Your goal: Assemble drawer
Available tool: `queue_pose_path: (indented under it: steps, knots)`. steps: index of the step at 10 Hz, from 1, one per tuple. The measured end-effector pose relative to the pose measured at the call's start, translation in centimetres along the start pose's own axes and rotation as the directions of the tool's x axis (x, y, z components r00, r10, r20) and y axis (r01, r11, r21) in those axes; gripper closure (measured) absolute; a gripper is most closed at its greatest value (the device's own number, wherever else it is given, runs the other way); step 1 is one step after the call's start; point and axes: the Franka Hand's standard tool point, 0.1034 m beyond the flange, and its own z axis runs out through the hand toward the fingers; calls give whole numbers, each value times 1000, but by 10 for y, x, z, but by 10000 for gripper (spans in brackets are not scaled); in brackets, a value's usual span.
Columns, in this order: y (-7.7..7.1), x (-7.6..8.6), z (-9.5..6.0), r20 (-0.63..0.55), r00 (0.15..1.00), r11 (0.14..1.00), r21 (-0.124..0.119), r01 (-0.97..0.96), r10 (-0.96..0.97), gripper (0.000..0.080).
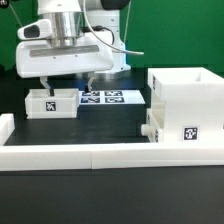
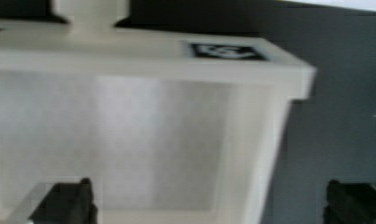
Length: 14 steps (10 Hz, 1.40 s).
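A small white drawer box (image 1: 50,102) with a black marker tag lies on the dark table at the exterior view's left. In the wrist view it (image 2: 149,110) fills most of the picture, with its knob (image 2: 91,10) and tag (image 2: 220,50) at the far end. My gripper (image 1: 67,83) is open and empty, hovering just above the box; in the wrist view my gripper (image 2: 211,200) has one finger (image 2: 64,200) over the box and the other (image 2: 359,198) past its side edge. The large white drawer housing (image 1: 185,105) stands at the exterior view's right.
The marker board (image 1: 110,97) lies flat behind the small box, between it and the housing. A low white wall (image 1: 100,152) runs along the table's front, with a short raised end (image 1: 5,128) at the exterior view's left.
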Motion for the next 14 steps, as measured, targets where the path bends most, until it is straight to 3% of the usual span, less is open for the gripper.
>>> queue_pose_path:
  steps: [3,10,11,12,14]
  knots:
    - [-26,-11,19,-29,999,999,-22,23,-24,150]
    - [-3,-20,25,-34,999,999,-42,25,-26,177]
    - [-4,-20,25,-34,999,999,-42,26,-27,347]
    - [-4,-20,25,-33,999,999,-42,26,-27,347]
    - [-4,-20,25,-33,999,999,-42,26,-27,633]
